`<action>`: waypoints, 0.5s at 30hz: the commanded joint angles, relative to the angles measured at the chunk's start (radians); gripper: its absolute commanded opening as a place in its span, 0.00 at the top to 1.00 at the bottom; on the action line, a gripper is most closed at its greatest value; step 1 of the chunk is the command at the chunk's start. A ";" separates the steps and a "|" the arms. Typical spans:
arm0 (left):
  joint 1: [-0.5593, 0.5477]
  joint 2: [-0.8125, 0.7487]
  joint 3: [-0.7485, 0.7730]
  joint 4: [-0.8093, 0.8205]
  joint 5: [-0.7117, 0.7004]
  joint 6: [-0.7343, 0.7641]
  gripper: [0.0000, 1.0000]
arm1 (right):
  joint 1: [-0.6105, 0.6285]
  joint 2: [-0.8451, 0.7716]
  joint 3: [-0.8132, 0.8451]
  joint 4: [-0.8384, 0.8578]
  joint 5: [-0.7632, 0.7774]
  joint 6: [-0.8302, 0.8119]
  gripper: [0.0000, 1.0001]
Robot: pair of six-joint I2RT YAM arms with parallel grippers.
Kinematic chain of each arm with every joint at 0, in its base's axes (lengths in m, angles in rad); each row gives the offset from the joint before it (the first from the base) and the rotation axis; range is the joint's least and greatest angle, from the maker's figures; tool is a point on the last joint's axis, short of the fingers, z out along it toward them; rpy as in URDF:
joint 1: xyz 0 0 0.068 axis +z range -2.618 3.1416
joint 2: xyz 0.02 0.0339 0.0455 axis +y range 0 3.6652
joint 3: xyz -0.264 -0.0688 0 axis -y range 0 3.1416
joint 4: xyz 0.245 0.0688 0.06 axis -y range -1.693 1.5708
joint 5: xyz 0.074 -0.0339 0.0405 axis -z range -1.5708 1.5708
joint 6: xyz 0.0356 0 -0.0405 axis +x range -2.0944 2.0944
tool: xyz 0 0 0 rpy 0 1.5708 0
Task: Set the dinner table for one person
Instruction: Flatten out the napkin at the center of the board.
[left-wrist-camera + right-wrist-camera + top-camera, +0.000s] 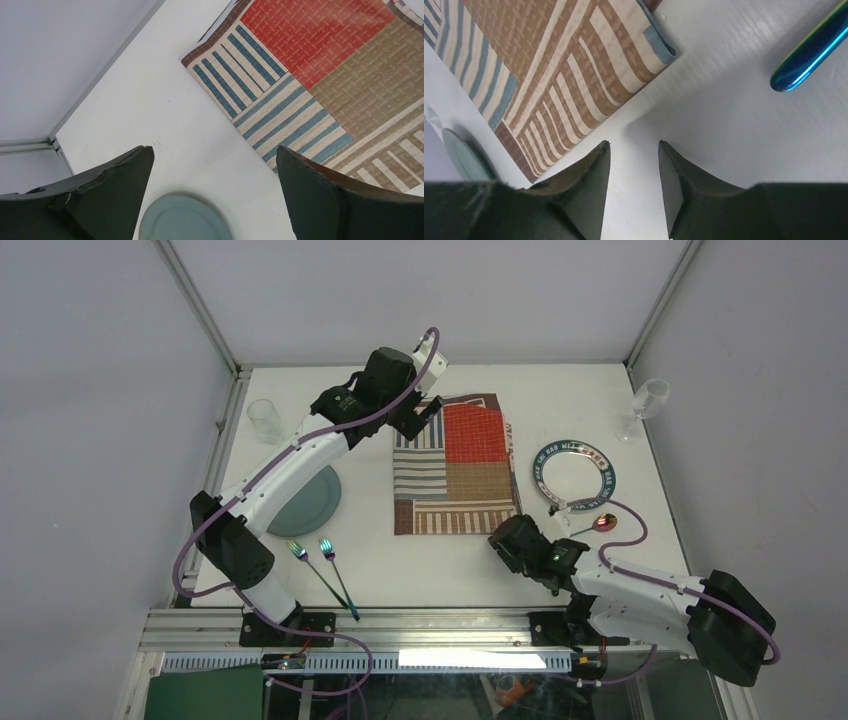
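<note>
Striped patchwork placemat, white dinner table

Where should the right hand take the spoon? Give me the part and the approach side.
Take the spoon by its slim handle, from straight above, closing across it. It lies flat on the dinner table, bowl to the right, handle end toward the right hand.

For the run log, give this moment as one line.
left gripper open, near placemat far-left corner | right gripper open, empty, near-right corner | teal plate, forks off placemat
</note>
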 commanded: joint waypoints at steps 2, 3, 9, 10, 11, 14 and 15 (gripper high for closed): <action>0.000 -0.046 0.003 0.032 0.029 -0.017 0.01 | 0.086 0.021 0.003 0.014 0.280 0.367 0.57; 0.000 -0.048 0.000 0.032 0.034 -0.019 0.01 | 0.094 0.043 0.020 0.003 0.317 0.392 0.57; -0.001 -0.053 -0.011 0.032 0.042 -0.018 0.02 | 0.102 0.160 0.099 -0.072 0.417 0.530 0.56; 0.000 -0.053 -0.011 0.032 0.041 -0.016 0.02 | 0.103 0.166 0.105 -0.098 0.429 0.551 0.56; 0.000 -0.055 -0.011 0.032 0.045 -0.014 0.02 | 0.102 0.167 0.108 -0.126 0.440 0.578 0.56; 0.000 -0.057 -0.013 0.031 0.050 -0.012 0.01 | 0.102 0.153 0.093 -0.239 0.467 0.692 0.56; 0.000 -0.055 -0.013 0.032 0.049 -0.013 0.01 | 0.102 0.142 0.083 -0.260 0.477 0.713 0.56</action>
